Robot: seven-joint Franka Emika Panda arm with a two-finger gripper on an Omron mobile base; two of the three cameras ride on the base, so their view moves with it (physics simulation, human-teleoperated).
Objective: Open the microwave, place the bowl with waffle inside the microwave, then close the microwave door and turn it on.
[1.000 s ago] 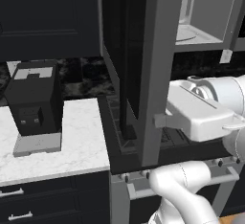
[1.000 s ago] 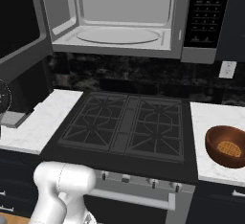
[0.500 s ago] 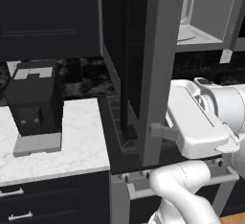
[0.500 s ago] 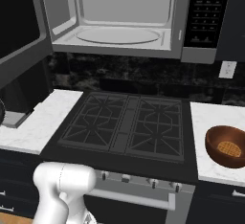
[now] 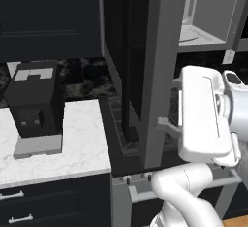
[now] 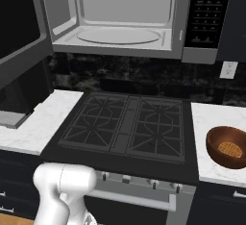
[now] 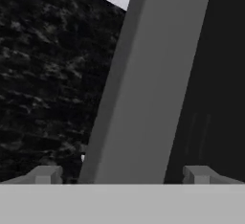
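Observation:
The microwave (image 6: 120,22) hangs over the stove with its pale cavity and round turntable (image 6: 117,35) exposed. The microwave door (image 5: 121,51) stands swung out wide, black glass with a grey edge (image 5: 160,75). My gripper (image 5: 165,124) is open at that grey edge, one finger on each side. In the hand view the door's grey edge (image 7: 143,84) runs up between my spread fingertips (image 7: 45,174), and the gripper (image 7: 122,175) holds nothing. The reddish-brown bowl (image 6: 227,146) with a waffle in it sits on the right counter, far from the hand.
A black coffee machine (image 5: 34,105) stands on the left marble counter (image 5: 77,143). The black gas stove (image 6: 127,123) lies below the microwave, between the counters. The control panel (image 6: 204,12) is at the microwave's right, with a wall outlet (image 6: 229,69) below it.
The hand has rolled from lying flat to standing upright beside the door's edge and has left the right base view. The jaws stayed wide. Door and bowl have not moved.

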